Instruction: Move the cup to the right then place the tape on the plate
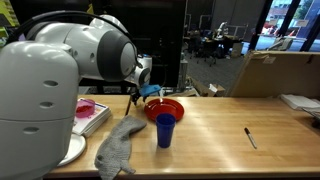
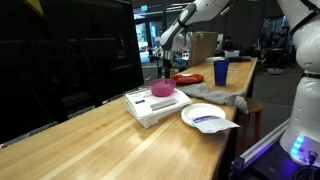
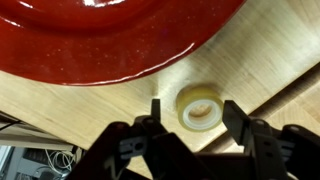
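In the wrist view a roll of clear tape lies flat on the wooden table, just below the rim of the glossy red plate. My gripper is open and straddles the roll, one finger on each side, the right one nearly touching it. In both exterior views the gripper hangs low at the left edge of the plate. The dark blue cup stands upright in front of the plate, apart from the gripper.
A grey cloth lies beside the cup. A pink bowl sits on a white scale, with a flat white plate next to it. A pen lies on the table, and a cardboard box stands behind.
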You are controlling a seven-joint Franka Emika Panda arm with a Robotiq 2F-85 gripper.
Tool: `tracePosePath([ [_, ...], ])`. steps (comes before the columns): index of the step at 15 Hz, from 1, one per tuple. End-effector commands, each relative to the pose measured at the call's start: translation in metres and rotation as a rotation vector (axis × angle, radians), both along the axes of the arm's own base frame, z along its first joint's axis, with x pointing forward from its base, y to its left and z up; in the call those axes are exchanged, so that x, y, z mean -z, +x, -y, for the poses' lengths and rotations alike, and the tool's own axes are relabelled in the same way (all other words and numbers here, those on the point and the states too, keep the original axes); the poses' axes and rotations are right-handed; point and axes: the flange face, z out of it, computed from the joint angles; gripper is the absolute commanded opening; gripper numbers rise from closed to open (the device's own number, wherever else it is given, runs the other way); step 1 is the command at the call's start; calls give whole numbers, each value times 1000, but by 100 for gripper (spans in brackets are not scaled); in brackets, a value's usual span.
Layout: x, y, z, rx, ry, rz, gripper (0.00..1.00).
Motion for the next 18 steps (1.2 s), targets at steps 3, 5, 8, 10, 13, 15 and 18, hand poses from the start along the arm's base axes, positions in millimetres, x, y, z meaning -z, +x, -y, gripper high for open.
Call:
tracePosePath([
  [3,1,0,0,0,0,-3,81],
  [5,2,0,0,0,0,-4,81],
  [8,3,2,-3,-11,9,-5,99],
  [10,5,4,-6,-18,15,-6,100],
  [13,5,5,-8,-22,20,-6,100],
  [15,5,6,-10,-23,23,-6,100],
  [18,5,5,-13,-23,28,-7,100],
])
